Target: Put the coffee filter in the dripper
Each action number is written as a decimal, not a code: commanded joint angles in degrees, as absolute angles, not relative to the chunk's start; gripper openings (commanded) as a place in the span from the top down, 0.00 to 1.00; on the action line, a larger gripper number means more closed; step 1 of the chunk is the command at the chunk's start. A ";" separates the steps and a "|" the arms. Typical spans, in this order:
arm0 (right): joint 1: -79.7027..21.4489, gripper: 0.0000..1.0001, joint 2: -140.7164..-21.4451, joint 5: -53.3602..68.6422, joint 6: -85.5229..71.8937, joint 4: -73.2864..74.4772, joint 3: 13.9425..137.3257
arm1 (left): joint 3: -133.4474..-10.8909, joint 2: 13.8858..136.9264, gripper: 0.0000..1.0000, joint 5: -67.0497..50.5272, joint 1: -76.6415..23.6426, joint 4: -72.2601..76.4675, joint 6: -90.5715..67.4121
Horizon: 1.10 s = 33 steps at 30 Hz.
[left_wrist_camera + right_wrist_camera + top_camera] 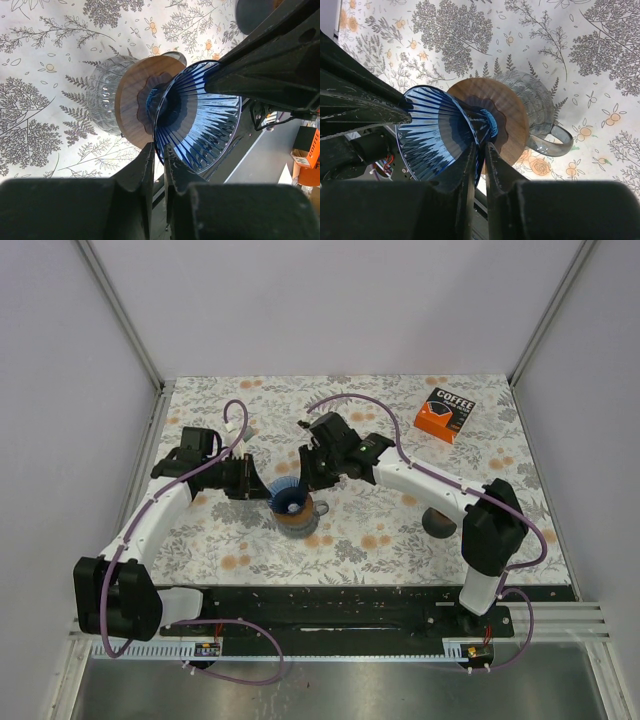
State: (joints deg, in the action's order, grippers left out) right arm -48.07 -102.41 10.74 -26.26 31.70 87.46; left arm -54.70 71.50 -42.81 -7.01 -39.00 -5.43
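White enclosure walls stand around a floral tablecloth (400,540). Near its middle a blue glass dripper (288,497) sits on a wooden collar (132,95) over a clear glass mug (540,105).

The left gripper (158,150) meets the dripper from the left and the right gripper (481,149) from the right. Each has its fingers pressed nearly together, pinching the dripper's ribbed rim.

The wrist views show this pinch, the collar and the mug's handle (560,140), which the overhead view barely resolves. The overhead view places the orange box marked COFFEE (445,413) near the far right corner, well apart from both grippers.
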 commanded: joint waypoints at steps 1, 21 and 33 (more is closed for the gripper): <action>-46.49 1.00 -104.15 12.66 -25.84 31.82 84.64 | -53.00 73.48 0.89 -39.38 -6.86 -38.15 -2.55; -43.77 1.00 -108.54 15.12 -26.46 29.62 80.95 | -53.62 81.30 1.00 -37.97 -8.35 -36.91 -1.76; -43.68 0.79 -107.32 19.07 -26.19 29.97 84.63 | -57.56 80.16 0.79 -37.26 -8.26 -38.84 -0.53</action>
